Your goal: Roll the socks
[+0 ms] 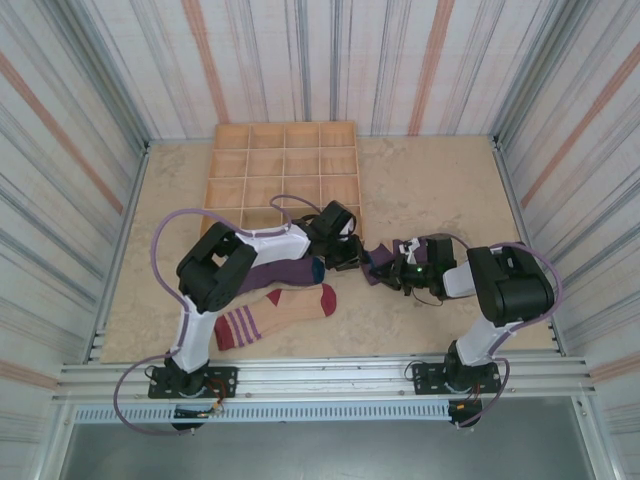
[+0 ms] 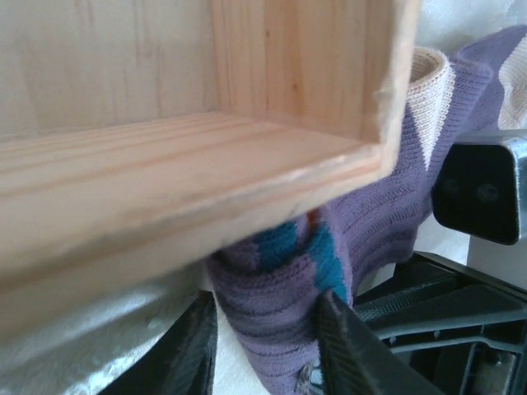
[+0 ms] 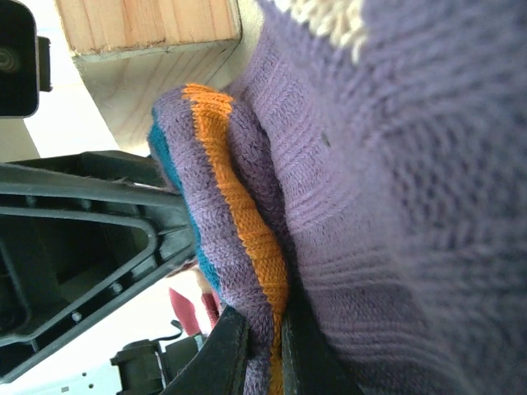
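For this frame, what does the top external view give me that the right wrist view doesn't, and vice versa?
Top external: the overall layout, with the tan sock, red-toed, lying flat on the table, and the whole wooden divided tray behind it. Right wrist: close detail of the right end effector pinching the purple sock at its orange band, with teal beside it. Both: a corner of the tray, the left end effector, and purple fabric between the two end effectors.
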You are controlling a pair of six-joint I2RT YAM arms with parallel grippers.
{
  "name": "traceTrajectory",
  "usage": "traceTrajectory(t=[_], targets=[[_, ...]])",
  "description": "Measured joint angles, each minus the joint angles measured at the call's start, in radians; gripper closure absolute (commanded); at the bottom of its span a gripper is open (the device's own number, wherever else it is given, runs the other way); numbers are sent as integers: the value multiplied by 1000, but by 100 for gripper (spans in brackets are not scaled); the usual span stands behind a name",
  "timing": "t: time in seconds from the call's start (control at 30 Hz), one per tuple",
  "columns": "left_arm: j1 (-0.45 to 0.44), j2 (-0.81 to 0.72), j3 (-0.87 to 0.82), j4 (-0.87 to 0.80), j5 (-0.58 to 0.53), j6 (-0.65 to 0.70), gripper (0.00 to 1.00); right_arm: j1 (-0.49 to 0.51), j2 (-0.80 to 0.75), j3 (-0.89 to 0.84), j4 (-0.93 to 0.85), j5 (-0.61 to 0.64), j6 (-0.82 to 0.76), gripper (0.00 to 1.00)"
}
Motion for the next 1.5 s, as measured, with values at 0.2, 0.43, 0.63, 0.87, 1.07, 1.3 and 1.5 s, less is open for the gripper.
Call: traceTrajectory(t=[0.2,0.43,0.63,0.87,1.07,1.3,1.5], targets=[[-2,13,27,-12,-8,-3,100,0,-8,-1,-3,6,10,80],[-2,5,47,-89,-36,33,100,72,-243,60,-370,203,-127,52],[5,-42,33,-186,-59,56,100,309,-462,174,-663,512,-275,41],[24,-97,-38,-219,-50,53,100,712,-571,211,-809,1017,-430,40],[39,-103,-46,-230,-29,53,100,924,-500,222,-828,1344,-520,41],[47,-103,-46,-238,-13,53,100,1088,-238,341,-814,1614,-622,45],[51,-103,-46,-241,-6,55,100,1081,-107,370,-794,1710,-650,46]])
